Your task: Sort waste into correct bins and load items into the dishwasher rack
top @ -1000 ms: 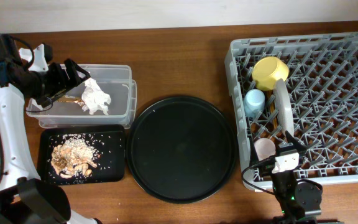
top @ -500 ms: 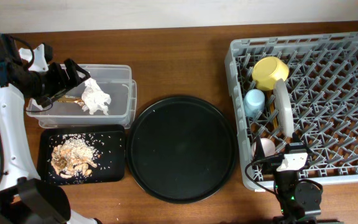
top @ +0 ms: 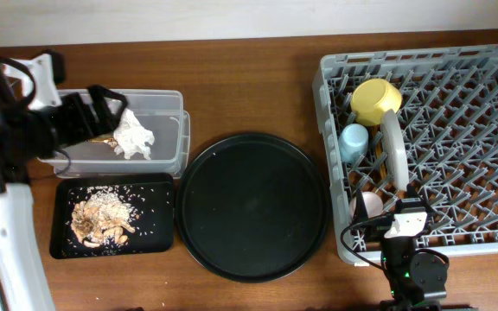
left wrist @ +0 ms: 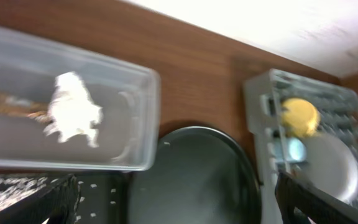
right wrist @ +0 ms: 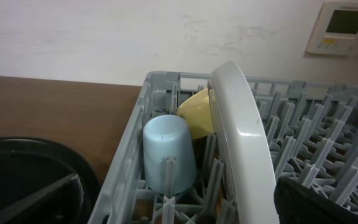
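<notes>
My left pincer (left wrist: 176, 190) hangs with its fingers spread wide and nothing between them, above the clear tub (top: 178, 130) at ten o'clock on the table (top: 249, 86). My right pincer (right wrist: 176, 190) is likewise spread and empty. It sits at the six o'clock edge of the dishwasher rack (top: 328, 95), which fills the three o'clock side.

By my reading the job is almost finished. The tissue (top: 133, 136) lies in the tub. At its nine o'clock side is a brownish-gold streak (left wrist: 11, 104), too blurred for me to say whether it is the gold wrapper or something else. The food scraps (top: 100, 216) are heaped on the flat black tray (top: 158, 242) at eight o'clock.

Along the rack's nine o'clock wall I count four items besides the chopsticks:
- the yellow bowl (top: 375, 100) at the twelve o'clock end
- the light-blue cup (top: 353, 142), mouth-down, on the bowl's six o'clock side
- the plate (top: 393, 154), standing on edge just beside both
- the pale pink cup (top: 368, 206), near my right pincer

The round black tray (top: 253, 207) in the middle holds nothing.

The chopsticks appear to stand in the rack, between the light-blue cup and the plate. I judge nothing is left to sort.
</notes>
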Robot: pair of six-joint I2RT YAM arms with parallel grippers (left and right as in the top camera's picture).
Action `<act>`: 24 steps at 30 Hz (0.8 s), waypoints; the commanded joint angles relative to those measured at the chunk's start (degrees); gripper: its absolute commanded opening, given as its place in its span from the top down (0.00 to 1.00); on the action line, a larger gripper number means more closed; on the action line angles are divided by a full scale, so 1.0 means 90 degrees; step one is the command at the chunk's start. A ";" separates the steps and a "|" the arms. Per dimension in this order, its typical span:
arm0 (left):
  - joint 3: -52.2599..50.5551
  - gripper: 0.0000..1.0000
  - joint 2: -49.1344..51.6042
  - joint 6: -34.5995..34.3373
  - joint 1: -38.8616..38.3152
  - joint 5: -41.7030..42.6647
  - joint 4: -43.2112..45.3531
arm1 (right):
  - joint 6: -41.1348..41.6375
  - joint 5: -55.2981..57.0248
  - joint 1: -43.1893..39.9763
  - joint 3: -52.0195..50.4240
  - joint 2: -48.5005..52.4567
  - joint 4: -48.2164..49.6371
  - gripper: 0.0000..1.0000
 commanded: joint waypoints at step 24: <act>-1.0989 0.01 -0.6938 0.0000 -0.1710 -0.1676 1.0059 | -0.0012 0.0172 0.0036 -0.0032 -0.0029 -0.0029 0.02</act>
